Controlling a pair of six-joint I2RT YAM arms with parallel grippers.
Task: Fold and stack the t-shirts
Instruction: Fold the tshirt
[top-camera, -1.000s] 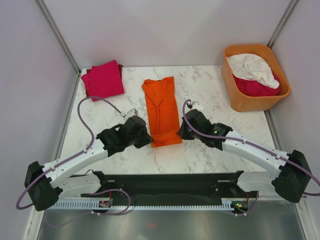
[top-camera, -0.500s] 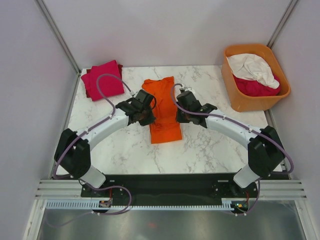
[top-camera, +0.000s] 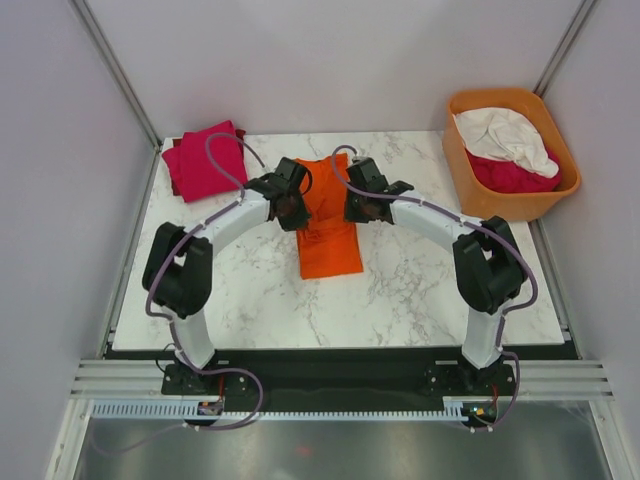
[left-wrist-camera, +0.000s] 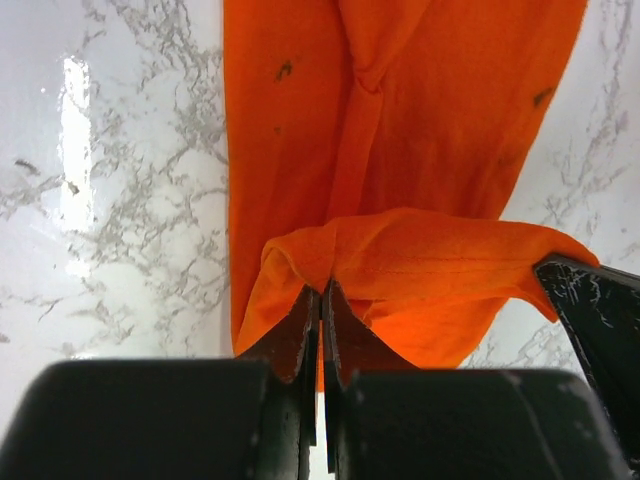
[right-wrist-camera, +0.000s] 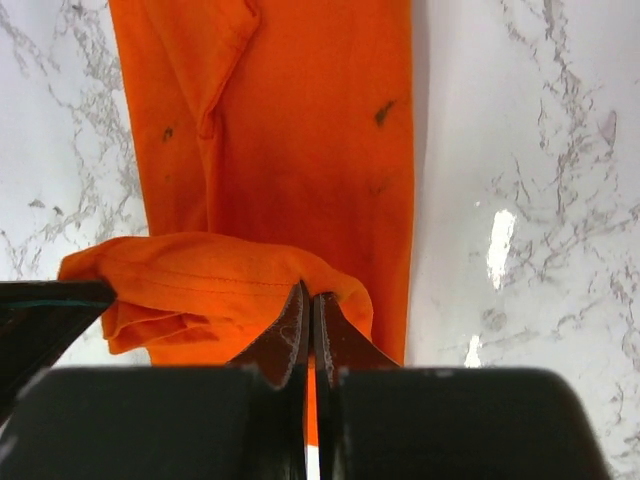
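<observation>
Pinched shut with left gripper (left-wrist-camera: 321, 290) and right gripper (right-wrist-camera: 308, 290) on the near hem corners of the orange t-shirt (top-camera: 330, 250), holding that edge up over the rest lying flat in the middle of the table (top-camera: 420, 290). Could land crooked or bunched if let go unevenly, or slip from such thin pinches.

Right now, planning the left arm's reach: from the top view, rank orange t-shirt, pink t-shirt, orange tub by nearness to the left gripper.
1. orange t-shirt: centre, pinched by left gripper.
2. pink t-shirt: far-left corner.
3. orange tub: far right.
</observation>
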